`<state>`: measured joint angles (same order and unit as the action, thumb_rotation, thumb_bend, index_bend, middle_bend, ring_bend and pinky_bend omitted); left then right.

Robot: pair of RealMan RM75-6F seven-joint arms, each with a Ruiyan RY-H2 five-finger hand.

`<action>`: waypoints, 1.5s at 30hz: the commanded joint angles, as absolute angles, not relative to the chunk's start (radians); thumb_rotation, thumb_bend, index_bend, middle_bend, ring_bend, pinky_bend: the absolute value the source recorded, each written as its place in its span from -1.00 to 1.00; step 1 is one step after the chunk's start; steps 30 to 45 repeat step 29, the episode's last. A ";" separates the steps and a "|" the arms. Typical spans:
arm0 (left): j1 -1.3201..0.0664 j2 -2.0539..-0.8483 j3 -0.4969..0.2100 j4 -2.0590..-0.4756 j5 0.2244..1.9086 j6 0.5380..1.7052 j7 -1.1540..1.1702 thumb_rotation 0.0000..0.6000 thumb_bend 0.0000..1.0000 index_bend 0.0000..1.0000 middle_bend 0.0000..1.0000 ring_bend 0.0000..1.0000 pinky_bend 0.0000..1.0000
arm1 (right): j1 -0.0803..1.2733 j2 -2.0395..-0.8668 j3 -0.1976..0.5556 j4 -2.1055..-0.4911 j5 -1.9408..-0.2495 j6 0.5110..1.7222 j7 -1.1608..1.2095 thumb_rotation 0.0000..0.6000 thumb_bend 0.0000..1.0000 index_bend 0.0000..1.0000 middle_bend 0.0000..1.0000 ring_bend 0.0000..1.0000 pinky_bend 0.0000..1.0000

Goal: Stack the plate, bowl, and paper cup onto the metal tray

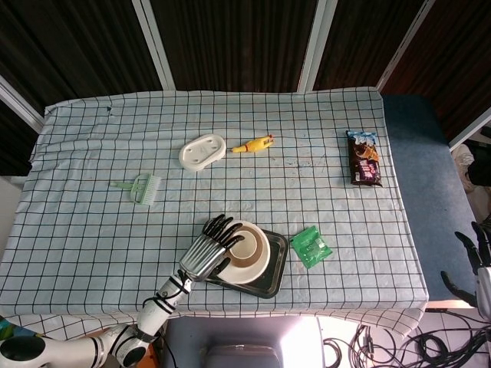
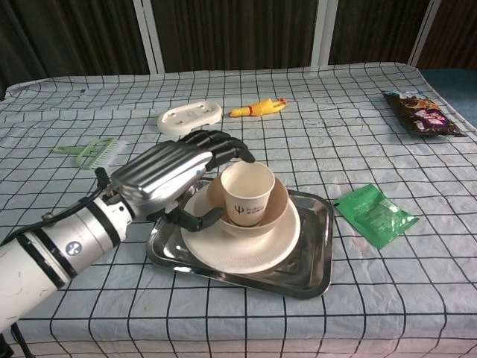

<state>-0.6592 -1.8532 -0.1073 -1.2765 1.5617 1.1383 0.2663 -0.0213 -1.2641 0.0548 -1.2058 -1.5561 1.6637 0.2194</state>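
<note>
The metal tray lies near the table's front edge. On it sits the cream plate, with the bowl on the plate. A paper cup stands upright inside the bowl. My left hand is at the cup's left side, fingers arched just behind its rim and thumb low beside the bowl; nothing is inside the cup. My right hand hangs off the table's right edge with fingers apart, holding nothing.
A green packet lies right of the tray. Farther back are a yellow toy chicken, a white dish, a green brush and a dark snack bag at the right.
</note>
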 commanded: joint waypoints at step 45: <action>-0.106 -1.289 0.088 -1.498 1.532 1.681 0.194 1.00 -0.27 -1.00 -1.00 -1.00 -1.00 | -0.059 -1.209 0.048 -1.458 -1.521 1.649 -0.087 1.00 -0.65 -1.00 -1.00 -1.00 -1.00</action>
